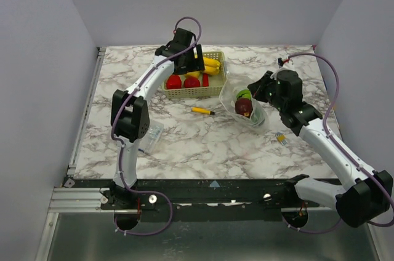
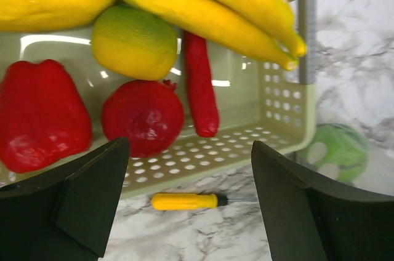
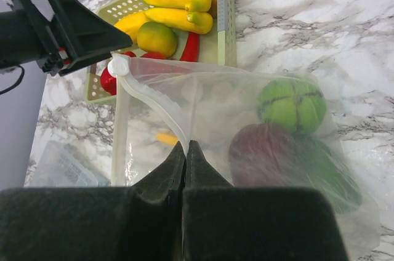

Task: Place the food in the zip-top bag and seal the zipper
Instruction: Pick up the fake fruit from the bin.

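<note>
Left wrist view: the left jaws stand wide apart above the mesh basket (image 2: 280,119), which holds bananas (image 2: 209,8), a lemon (image 2: 134,42), a red pepper (image 2: 40,113), a dark-red round fruit (image 2: 143,116) and a red chilli (image 2: 200,85). Just beside the basket on the table (image 3: 308,15), the zip-top bag (image 3: 209,98) holds a green pepper (image 3: 291,106) and a maroon fruit (image 3: 265,150). The right jaws are clamped together on the bag's mouth edge.

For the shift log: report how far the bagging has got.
Done: green pepper and a dark-red fruit sit in the zip-top bag. In hand: right claw shut on the bag's mouth edge; left claw open over the basket. Left: bananas, lemon and red items lie in it; zipper unsealed.
</note>
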